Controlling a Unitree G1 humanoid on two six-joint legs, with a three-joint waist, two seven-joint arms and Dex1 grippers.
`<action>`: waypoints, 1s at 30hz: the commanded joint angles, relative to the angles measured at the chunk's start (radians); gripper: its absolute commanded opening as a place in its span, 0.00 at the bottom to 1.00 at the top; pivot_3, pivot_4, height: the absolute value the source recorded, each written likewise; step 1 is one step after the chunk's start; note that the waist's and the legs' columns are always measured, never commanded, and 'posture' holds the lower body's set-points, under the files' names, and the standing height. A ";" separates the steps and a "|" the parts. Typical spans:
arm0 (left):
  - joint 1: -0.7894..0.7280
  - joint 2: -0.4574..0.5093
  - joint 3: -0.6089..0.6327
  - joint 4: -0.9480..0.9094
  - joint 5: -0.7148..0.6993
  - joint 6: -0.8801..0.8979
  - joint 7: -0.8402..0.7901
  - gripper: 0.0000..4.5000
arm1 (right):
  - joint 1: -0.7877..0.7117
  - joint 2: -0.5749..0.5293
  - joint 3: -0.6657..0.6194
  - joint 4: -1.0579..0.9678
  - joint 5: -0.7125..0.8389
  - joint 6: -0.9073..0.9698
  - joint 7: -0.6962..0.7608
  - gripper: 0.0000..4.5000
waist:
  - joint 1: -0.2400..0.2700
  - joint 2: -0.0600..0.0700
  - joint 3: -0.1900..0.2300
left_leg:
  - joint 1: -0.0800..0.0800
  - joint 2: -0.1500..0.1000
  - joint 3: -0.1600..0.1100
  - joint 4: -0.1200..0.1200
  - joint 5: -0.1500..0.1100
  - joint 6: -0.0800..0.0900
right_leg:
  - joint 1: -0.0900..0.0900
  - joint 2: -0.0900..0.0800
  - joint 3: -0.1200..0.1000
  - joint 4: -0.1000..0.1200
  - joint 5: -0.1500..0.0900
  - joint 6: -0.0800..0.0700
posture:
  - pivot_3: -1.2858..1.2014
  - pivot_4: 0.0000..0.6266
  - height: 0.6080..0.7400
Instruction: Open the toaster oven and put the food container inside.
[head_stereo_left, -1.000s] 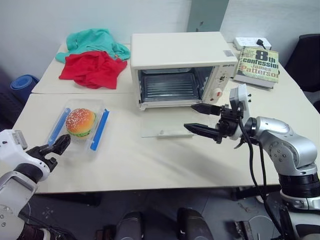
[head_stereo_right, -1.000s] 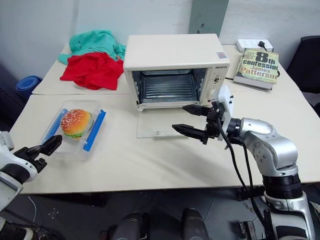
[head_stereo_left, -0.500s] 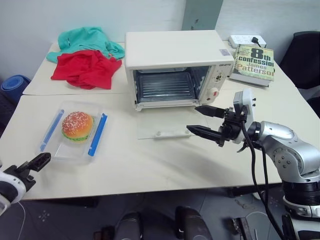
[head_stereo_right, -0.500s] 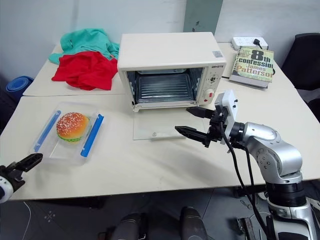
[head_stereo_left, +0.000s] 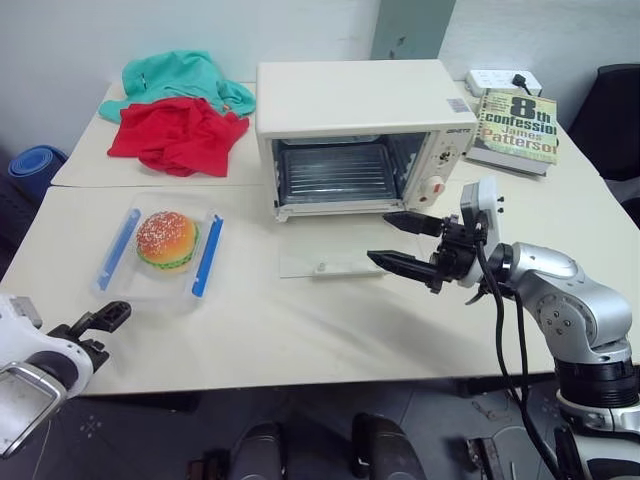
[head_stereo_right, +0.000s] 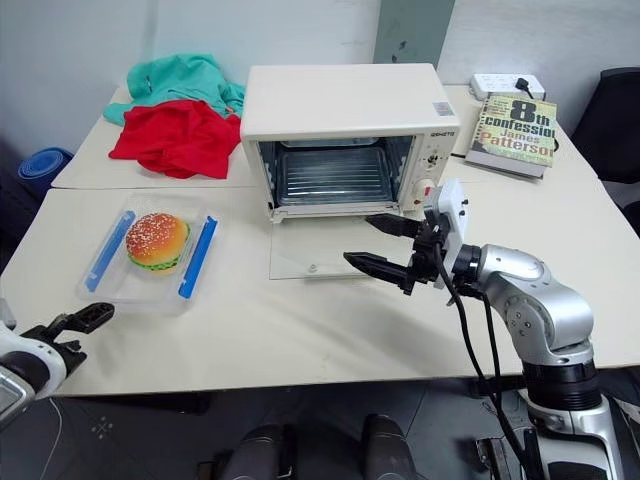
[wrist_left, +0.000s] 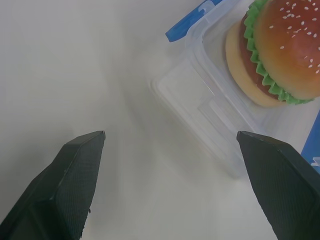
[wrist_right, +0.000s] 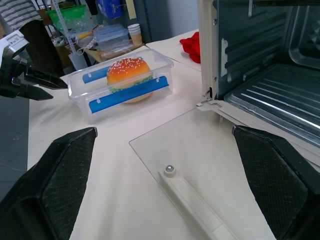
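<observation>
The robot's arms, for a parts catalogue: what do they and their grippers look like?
Right arm: rounded silver-grey shells, black joints, black cables looping beneath, white camera block at the wrist. Right gripper: two black, pointed fingers. Left arm: white and grey casing; left gripper black, its fingers flat, tapering wedges.

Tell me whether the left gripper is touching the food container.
Apart. In the left wrist view bare tabletop lies between the left finger and the food container; the left eye view shows the left gripper open, short of the box.
</observation>
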 joint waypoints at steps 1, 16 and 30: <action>-0.018 0.035 0.009 0.013 -0.009 -0.018 -0.029 0.99 | 0.018 -0.012 -0.042 -0.062 0.022 -0.004 -0.015 1.00 | 0.003 0.000 0.000 | 0.000 0.000 0.000 0.000 0.000 0.000 | 0.000 0.001 0.000 0.000 0.000 0.000 | 0.52 0.24 1.00; -0.182 -0.034 -0.066 0.052 -0.009 -0.043 -0.023 0.99 | 0.016 -0.037 -0.065 -0.083 0.033 -0.012 -0.010 1.00 | 0.005 0.000 0.000 | 0.000 0.005 0.002 0.001 -0.002 -0.003 | -0.001 0.010 0.000 -0.001 0.002 0.003 | 0.52 0.24 1.00; -0.502 -0.081 -0.177 0.275 -0.009 0.008 0.322 0.63 | 0.019 -0.119 -0.076 -0.207 0.126 0.025 0.077 1.00 | 0.010 0.000 0.000 | 0.000 0.005 0.002 0.001 -0.002 -0.004 | -0.001 0.012 0.000 0.000 0.006 0.011 | 0.52 0.24 1.00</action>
